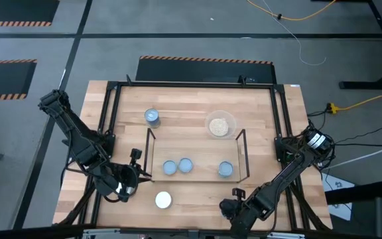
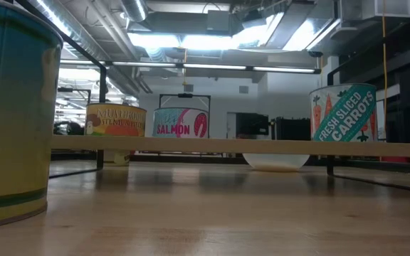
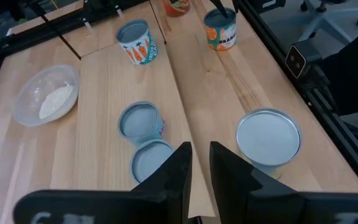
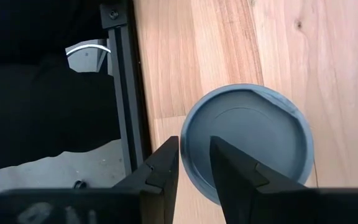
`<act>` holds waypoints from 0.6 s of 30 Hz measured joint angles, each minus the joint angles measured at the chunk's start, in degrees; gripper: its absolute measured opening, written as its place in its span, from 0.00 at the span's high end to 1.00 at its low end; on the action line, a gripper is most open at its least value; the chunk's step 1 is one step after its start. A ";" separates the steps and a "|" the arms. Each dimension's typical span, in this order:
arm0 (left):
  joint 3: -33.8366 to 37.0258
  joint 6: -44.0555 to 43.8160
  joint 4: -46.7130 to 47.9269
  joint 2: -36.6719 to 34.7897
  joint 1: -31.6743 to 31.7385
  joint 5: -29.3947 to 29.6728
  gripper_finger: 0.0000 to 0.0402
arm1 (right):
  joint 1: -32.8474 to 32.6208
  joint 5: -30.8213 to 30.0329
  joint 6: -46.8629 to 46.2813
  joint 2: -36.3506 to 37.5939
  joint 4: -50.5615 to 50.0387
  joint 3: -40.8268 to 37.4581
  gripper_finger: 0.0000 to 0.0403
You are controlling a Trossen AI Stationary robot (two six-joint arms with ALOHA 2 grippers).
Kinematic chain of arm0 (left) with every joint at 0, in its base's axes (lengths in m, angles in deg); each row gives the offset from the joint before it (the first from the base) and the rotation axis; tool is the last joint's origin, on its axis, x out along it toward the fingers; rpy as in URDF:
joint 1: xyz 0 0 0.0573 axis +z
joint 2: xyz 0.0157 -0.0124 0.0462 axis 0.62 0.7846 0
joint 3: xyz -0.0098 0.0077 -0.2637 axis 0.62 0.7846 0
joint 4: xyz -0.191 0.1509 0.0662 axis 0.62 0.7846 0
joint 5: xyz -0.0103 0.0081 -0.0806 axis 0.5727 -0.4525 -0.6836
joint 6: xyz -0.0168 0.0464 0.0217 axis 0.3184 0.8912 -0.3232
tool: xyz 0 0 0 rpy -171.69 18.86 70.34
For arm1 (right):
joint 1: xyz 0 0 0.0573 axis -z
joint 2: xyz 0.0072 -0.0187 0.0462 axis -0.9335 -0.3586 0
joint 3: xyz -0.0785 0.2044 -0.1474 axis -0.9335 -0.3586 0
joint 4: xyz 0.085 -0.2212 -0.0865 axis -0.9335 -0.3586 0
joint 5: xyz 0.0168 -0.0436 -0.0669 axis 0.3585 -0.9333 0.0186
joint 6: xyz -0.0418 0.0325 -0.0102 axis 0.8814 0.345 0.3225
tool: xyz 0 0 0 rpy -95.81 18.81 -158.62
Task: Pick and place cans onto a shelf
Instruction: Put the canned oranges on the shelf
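While gripping nothing, poising the right gripper (image 4: 193, 142), fingers narrowly parted, right above a can (image 4: 247, 143) at the counter's (image 1: 194, 199) front edge, probably lining up a grasp. Parking the left gripper (image 3: 199, 149), fingers likewise slightly apart and empty, near a second can (image 1: 163, 199). Already keeping three cans (image 1: 185, 164) upright inside the shelf (image 1: 243, 143), and leaving a clear dish (image 1: 219, 125) of tan grains behind it.

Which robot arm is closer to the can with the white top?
Left. The left end effector sits just beside the white-topped can at the table's near edge; the right end effector is farther off on its other side.
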 joint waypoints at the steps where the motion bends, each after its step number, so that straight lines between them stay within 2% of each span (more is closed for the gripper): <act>1: 0.00 0.00 0.00 0.00 0.00 0.00 0.87 | -0.01 0.07 -0.01 0.00 0.09 0.00 0.76; 18: 0.00 0.02 0.00 0.02 0.00 0.00 0.87 | -1.77 -0.63 3.10 -0.04 0.06 0.00 0.76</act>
